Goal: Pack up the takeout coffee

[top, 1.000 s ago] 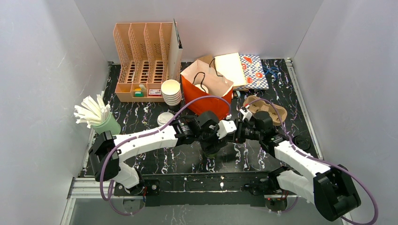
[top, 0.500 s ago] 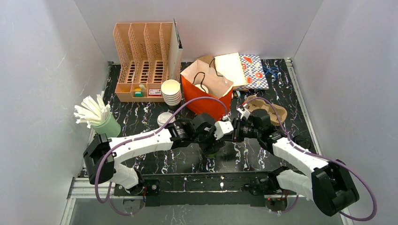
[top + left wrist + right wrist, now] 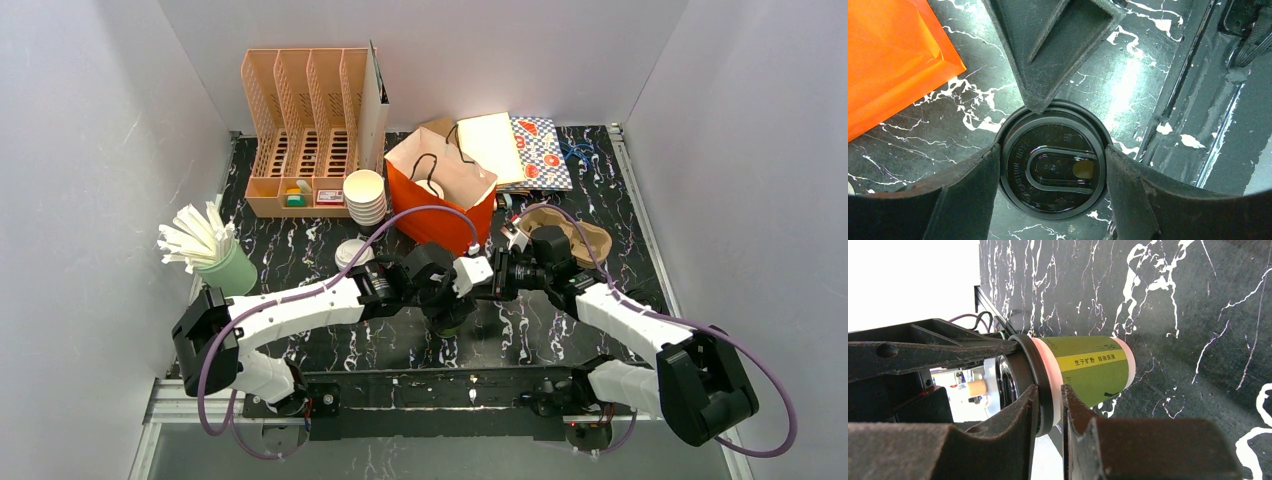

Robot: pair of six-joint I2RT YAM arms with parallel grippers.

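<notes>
1. The coffee cup [image 3: 1093,370] is green with a yellow-green band. It stands upright, with its bottom down at the black marble surface [image 3: 1198,315].
2. A black lid [image 3: 1053,170] sits on top of the cup. Its drink hole is on the side toward the right finger of the left pincer.
3. The cup is right in the middle of the left pincer [image 3: 1050,150]. One finger is on each side of the lid, and both touch its rim. This pincer grips the cup from above.
4. The right pincer [image 3: 1049,390] comes in from the side. Its two fingers are nearly together and pinch the rim of the lid between them. The green body of the cup sticks out past the fingertips.
5. Seen from the left wrist, a right pincer finger points at the lid and touches its far edge.
6. An orange bag [image 3: 893,55] stands near the two pincers, on the far side of them.
7. A stack of white cups [image 3: 365,197] and a loose white lid [image 3: 350,252] lie to the left of the left pincer, apart from it.
8. A brown cup tray [image 3: 575,235] lies just behind the right pincer's arm.
</notes>
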